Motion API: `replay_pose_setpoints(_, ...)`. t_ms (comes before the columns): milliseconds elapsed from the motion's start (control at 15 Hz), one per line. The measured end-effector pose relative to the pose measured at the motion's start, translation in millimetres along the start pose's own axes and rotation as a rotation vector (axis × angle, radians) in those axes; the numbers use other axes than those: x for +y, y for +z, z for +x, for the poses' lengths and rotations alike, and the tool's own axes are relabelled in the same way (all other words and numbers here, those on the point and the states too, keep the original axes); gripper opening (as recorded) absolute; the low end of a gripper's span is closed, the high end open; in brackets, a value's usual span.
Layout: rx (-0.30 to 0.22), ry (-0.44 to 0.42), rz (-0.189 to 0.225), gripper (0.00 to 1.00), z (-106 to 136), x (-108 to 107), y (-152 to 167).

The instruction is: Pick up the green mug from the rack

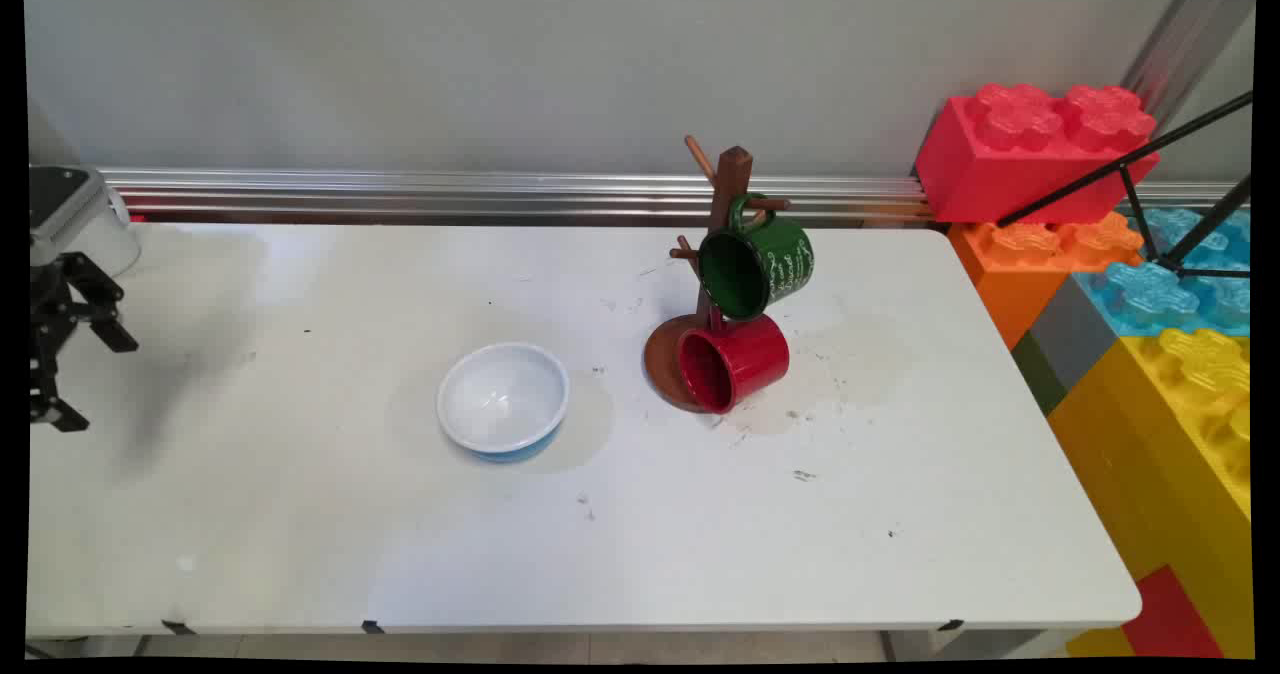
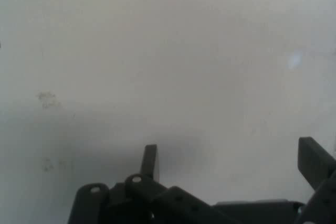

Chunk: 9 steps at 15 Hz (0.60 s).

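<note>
1. The gripper (image 1: 75, 374) hangs at the far left of the table (image 1: 300, 534), well above bare white surface. Its fingers (image 2: 149, 161) are spread wide apart with nothing between them; the hand view shows only plain tabletop in the gap.
2. Nothing is touched. The nearest thing is the bowl (image 1: 503, 399), white inside and blue outside, standing upright near the table's middle, well apart to the gripper's right. Its mouth faces up, so it sits stably on its base.
3. To the right of the bowl stands a wooden mug tree (image 1: 728, 214), a dark post with pegs on a round brown base.
4. A green mug (image 1: 755, 264) hangs by its handle from an upper peg, tilted so its mouth faces down and toward the near left; the peg through the handle keeps it there.
5. A red mug (image 1: 733, 362) sits lower, also tipped with its mouth toward the near left. Its handle appears caught on a low peg, and it rests over the base; whether it bears on the base I cannot tell.
6. Beyond the table's right end, large toy blocks (image 1: 1100, 254) in red, orange, blue and yellow are stacked, and thin black tripod legs (image 1: 1130, 169) cross in front of them.
7. A metal rail (image 1: 450, 194) runs along the wall behind the far edge.
</note>
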State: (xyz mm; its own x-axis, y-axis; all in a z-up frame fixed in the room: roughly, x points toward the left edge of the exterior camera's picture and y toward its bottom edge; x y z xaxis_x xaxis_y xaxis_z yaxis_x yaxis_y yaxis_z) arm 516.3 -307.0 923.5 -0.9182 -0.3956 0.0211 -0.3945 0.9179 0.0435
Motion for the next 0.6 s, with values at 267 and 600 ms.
replay_pose_setpoints(267, 0.059, -0.014, -0.017, 1.0, 9.7, 4.9, 8.3)
replay_pose_setpoints(600, 0.195, -0.044, -0.004, 1.0, 48.1, 8.5, 7.8)
